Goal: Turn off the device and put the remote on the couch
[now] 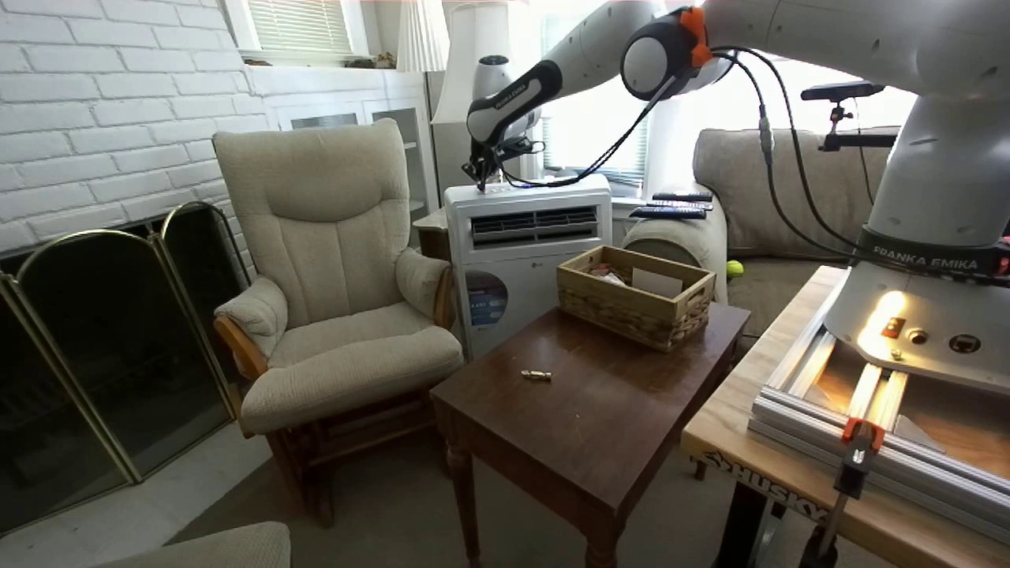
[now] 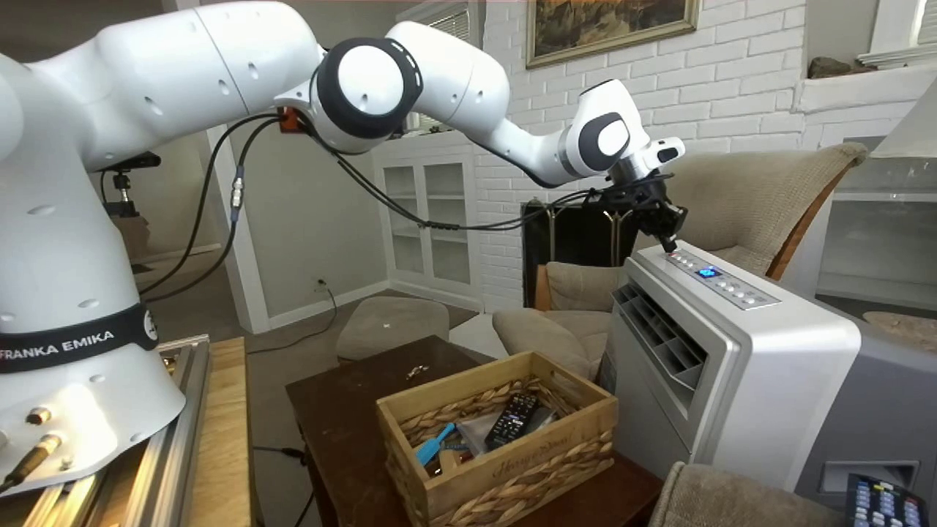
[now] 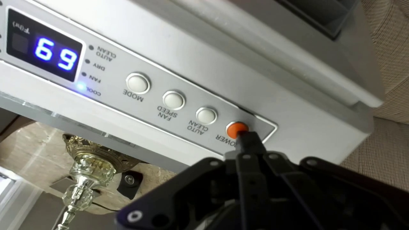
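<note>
Remote (image 2: pixel 512 421) is looking light, stiff, so I'd favour its long edges, my fingers (image 3: pixel 250 145) sitting pressed together at the power button (image 3: pixel 236 128)

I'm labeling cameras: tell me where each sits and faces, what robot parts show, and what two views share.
An exterior view: across the brown table from the air conditioner, facing it, the armchair and couch; base at right edge, arm visible.
An exterior view: beside the couch, facing over the basket toward the brick wall; base at left edge, arm visible.
Wrist view: wrist-mounted, facing the control panel; closed gripper at the power button.
Both exterior views share brown table, basket, air conditioner.
</note>
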